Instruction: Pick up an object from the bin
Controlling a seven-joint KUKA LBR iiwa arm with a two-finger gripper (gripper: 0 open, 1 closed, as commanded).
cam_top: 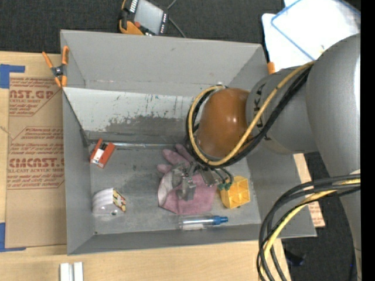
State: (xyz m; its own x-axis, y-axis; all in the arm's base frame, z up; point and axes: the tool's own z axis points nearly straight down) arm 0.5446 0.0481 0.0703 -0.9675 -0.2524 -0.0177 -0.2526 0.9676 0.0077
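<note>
A grey metal bin with sloping walls is holding a handful of loose things, and the arm is reaching into it from the right wall, its rounded orange-brown wrist cover ringed by black and yellow cables. Below that cover the gripper is sitting low over the bin floor, right of centre and towards the near edge, and is pressing down on a crumpled pink-purple fabric piece whose far end is splaying into finger-like lobes, much like a glove. Whether the gripper is open or closed, and whether it is gripping any of the fabric, cannot be told, since its dark metal tip is merging with the folds around it. Just beside the fabric, towards the right wall, a chunky yellow plastic block is lying, close under the wrist. Along the near edge, in front of the fabric, a clear plastic pen with a blue cap is lying flat, cap pointing to the right wall. Well apart from these, a small orange-red box is leaning by the left wall, and a white roll with a small patterned tag is resting in the near left corner.
</note>
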